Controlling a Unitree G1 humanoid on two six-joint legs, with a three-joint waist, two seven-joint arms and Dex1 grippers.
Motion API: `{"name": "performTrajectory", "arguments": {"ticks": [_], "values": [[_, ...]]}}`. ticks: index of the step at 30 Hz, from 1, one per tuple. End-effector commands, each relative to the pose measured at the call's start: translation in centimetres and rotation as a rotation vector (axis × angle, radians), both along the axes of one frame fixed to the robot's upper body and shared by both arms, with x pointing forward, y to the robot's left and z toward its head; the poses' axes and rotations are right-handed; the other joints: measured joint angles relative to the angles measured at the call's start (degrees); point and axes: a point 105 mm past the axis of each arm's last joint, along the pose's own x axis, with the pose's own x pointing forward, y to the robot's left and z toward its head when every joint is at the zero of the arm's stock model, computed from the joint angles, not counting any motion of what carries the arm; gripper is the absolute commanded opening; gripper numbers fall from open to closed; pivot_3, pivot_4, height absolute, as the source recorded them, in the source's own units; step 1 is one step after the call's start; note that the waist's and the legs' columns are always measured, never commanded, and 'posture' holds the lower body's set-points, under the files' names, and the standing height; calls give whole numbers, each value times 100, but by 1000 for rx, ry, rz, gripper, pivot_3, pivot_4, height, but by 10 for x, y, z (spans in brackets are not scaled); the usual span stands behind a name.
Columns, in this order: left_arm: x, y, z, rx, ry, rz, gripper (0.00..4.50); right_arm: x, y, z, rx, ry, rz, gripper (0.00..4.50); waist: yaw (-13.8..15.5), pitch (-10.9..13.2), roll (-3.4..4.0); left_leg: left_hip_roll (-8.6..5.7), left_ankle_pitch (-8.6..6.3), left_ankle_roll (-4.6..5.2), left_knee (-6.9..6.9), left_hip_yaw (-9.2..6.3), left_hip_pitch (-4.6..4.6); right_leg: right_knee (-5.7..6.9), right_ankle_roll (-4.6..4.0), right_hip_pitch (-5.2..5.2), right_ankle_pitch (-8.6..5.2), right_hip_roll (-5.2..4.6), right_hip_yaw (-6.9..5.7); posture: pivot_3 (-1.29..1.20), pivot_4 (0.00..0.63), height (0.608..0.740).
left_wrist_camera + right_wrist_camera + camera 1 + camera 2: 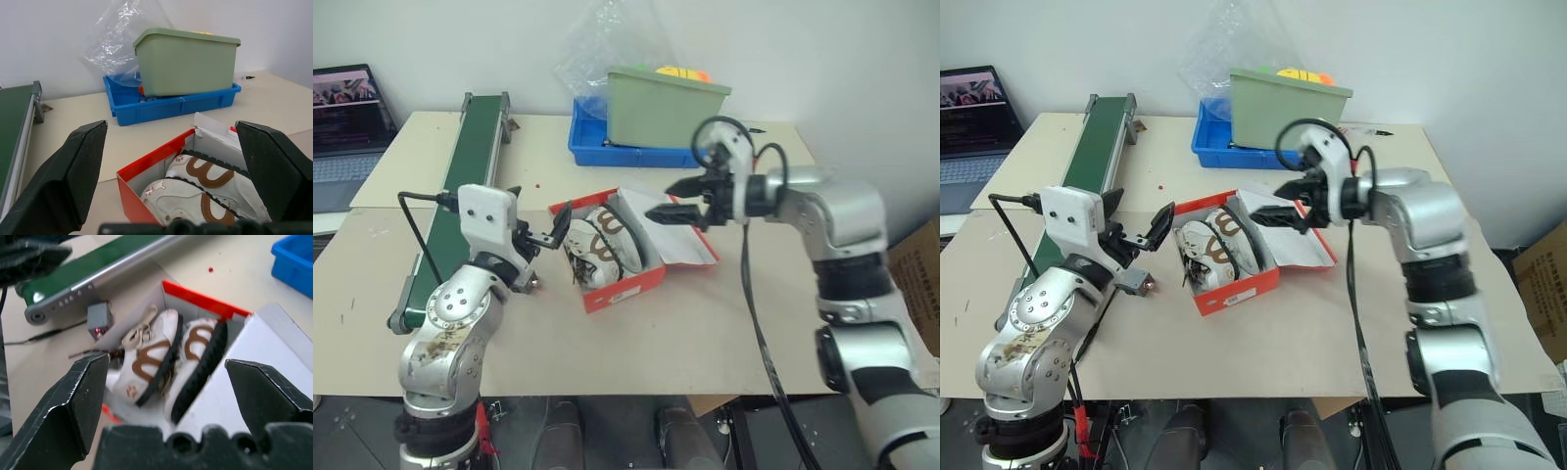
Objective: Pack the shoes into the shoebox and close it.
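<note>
The red-orange shoebox point(619, 290) stands open at the table's middle. Both shoes point(597, 245) lie in it side by side, tipped on their sides, white with brown patches. The lid point(683, 245) is folded back to the right, white inside facing up. My left gripper point(538, 213) hovers open just left of the box, and in its wrist view the shoes point(210, 191) lie ahead between its fingers. My right gripper point(658, 201) hangs open and empty above the lid's hinge, pointing left. Its wrist view looks down on the shoes point(151, 352).
A green conveyor belt point(460, 186) runs along the left of the table. At the back, a green bin point(661, 108) sits on a blue tray point(607, 147), with a clear plastic bag behind. A laptop point(347, 117) is at far left.
</note>
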Motion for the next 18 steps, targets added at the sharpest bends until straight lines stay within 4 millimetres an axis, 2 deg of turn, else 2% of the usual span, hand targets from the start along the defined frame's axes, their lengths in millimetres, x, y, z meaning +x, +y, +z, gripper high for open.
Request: {"name": "performTrajectory", "arguments": {"ticks": [1,2,3,5,9,13,14,18], "values": [[-2,-6,11,6,-30,-51,4500,-14,-24,0,11,-25,-32,4450,22,0,0,0,0,0,0,-1,2,0,0,3,0,0,-1,0,150,740],[-2,-7,10,10,-25,-64,4500,-19,-31,-7,3,-5,-37,3928,33,0,-1,0,0,0,1,0,2,0,0,3,0,0,-1,0,150,740],[-3,-8,10,14,-19,-78,4500,-23,-36,-14,-15,3,-47,3749,50,0,-1,0,0,0,3,-1,2,-1,1,6,-1,-1,-1,0,150,740],[-3,-12,10,26,-3,-123,4500,-27,-49,-28,-75,-9,-79,3010,56,0,-1,-1,0,0,7,0,0,-3,2,5,-1,-2,0,0,150,740],[-7,-21,10,56,49,-261,4500,-33,-63,-41,-137,-89,-114,1596,18,0,-1,0,0,0,10,0,2,-1,2,4,-1,-1,1,0,150,740],[-11,-27,11,100,106,-381,4500,-39,-72,-54,-128,-101,-163,228,3,0,-1,0,0,0,20,0,5,0,7,8,-4,0,2,0,150,740],[-13,-29,12,121,118,-418,4500,-42,-74,-60,-116,-93,-178,78,15,0,-1,0,0,1,26,0,4,1,7,10,-4,0,3,0,150,740],[-18,-33,16,173,158,-507,4500,-51,-79,-100,-98,-48,-244,78,53,-3,-5,0,-3,4,34,-2,3,0,10,18,-6,0,-1,0,150,740]]}}
